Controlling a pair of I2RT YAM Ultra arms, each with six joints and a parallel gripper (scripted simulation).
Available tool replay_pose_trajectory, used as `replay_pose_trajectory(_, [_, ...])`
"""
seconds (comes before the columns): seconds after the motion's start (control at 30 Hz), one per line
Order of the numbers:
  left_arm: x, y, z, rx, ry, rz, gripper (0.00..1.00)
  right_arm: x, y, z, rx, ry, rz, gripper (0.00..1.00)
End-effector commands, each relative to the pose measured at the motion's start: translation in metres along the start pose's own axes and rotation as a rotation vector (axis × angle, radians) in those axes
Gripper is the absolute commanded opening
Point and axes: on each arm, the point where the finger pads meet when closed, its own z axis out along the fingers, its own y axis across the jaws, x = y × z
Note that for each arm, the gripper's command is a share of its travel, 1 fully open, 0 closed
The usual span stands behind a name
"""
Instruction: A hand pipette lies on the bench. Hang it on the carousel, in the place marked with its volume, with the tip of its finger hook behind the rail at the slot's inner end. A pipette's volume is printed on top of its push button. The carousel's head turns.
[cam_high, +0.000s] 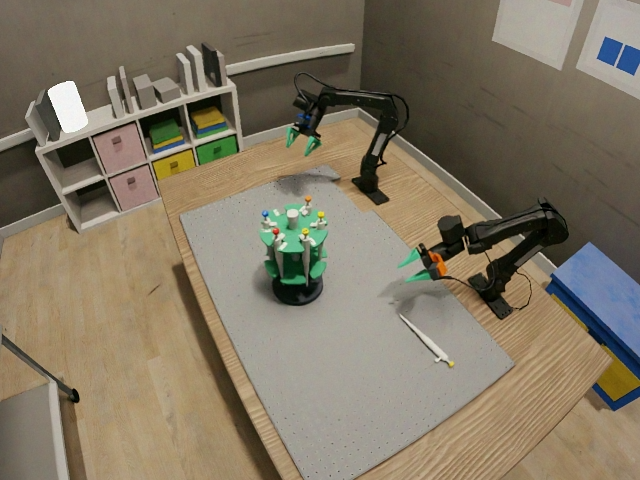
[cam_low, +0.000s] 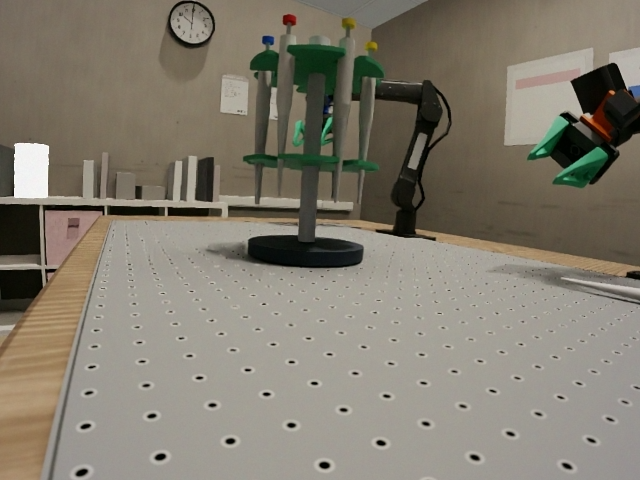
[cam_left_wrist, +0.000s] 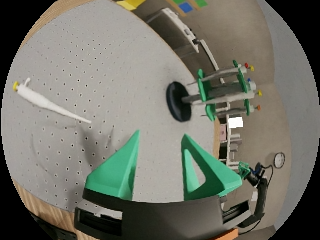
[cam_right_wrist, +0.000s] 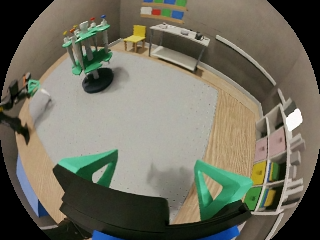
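The loose white pipette (cam_high: 423, 338) (cam_low: 602, 286) (cam_left_wrist: 42, 102) lies flat on the grey mat, with a yellow button and a small finger hook near that end. Its printed volume is not readable. The green carousel (cam_high: 294, 241) (cam_low: 316, 51) (cam_right_wrist: 97, 81) stands upright on a black round base (cam_left_wrist: 178, 101). Several pipettes with blue, red, orange and yellow buttons hang on it. My left gripper (cam_high: 402, 274) (cam_low: 541, 171) (cam_left_wrist: 161, 136) is part open and empty, above the mat beyond the pipette's tip end. My right gripper (cam_high: 297, 150) (cam_right_wrist: 157, 160) is wide open and empty, high behind the carousel.
The grey perforated mat (cam_high: 361, 403) (cam_low: 258, 413) lies on the wooden table (cam_high: 558, 382). The carousel stands between the loose pipette and the right gripper. A shelf unit (cam_high: 80, 222) stands beyond the table's far end, and a blue box (cam_high: 602, 279) stands beside the table.
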Motion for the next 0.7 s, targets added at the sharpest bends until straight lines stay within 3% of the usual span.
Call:
replay_pose_trajectory(0.0, [-0.019, -0.039, 0.007, 0.07, -0.163, -0.137, 0.49, -0.005, -0.004, -0.001, -0.002, -0.023, -0.008, 1.0])
replay_pose_trajectory(0.47, [-0.024, -0.041, 0.006, 0.074, -0.182, -0.143, 0.49, -0.005, -0.004, -0.001, -0.002, -0.023, -0.008, 1.0])
replay_pose_trajectory(0.67, [0.015, -0.068, 0.028, 0.139, -0.238, -0.335, 0.49, -0.005, -0.004, -0.001, -0.002, -0.023, -0.008, 1.0])
